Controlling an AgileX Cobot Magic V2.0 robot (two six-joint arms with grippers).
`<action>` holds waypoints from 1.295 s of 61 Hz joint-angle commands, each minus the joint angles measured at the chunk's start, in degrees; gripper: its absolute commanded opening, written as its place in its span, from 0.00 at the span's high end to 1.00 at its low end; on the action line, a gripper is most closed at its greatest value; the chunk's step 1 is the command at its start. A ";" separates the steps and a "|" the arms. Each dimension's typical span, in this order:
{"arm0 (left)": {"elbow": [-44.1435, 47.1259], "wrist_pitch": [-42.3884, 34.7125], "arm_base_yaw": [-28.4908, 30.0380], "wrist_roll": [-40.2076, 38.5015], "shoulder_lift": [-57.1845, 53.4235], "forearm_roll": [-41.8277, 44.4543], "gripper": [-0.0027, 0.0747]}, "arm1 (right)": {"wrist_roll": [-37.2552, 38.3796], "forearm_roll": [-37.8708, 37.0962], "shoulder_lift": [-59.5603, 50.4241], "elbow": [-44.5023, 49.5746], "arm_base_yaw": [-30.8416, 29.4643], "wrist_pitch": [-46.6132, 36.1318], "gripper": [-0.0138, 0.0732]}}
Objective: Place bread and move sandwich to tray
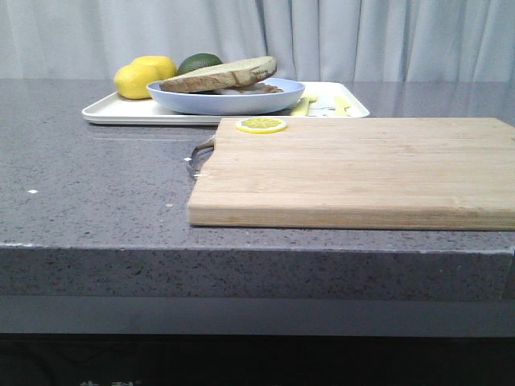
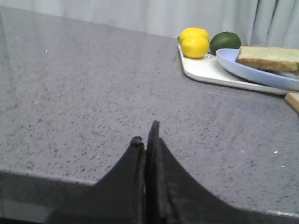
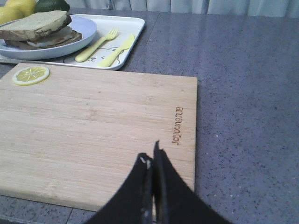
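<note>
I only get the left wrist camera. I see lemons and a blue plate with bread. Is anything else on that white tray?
Observer: Yes, a yellow fork and a yellow knife lie on the tray, beside the plate.
Operator: What's the wood peeking in at my edge?
Observer: A cutting board, with one lemon slice on its corner.
Operator: Is the other gripper holding something?
Observer: No. The right gripper is shut and empty, over the board.
</note>
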 commanded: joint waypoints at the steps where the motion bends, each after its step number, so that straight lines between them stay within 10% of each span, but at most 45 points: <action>1: 1.09 -7.06 1.24 -0.80 -1.33 0.00 0.99 | -0.10 -0.13 0.26 -1.51 -0.14 -5.05 0.92; 79: 2.65 -7.44 1.73 -0.80 -1.33 0.00 0.99 | -0.10 -0.13 0.26 -1.51 -0.14 -5.14 0.92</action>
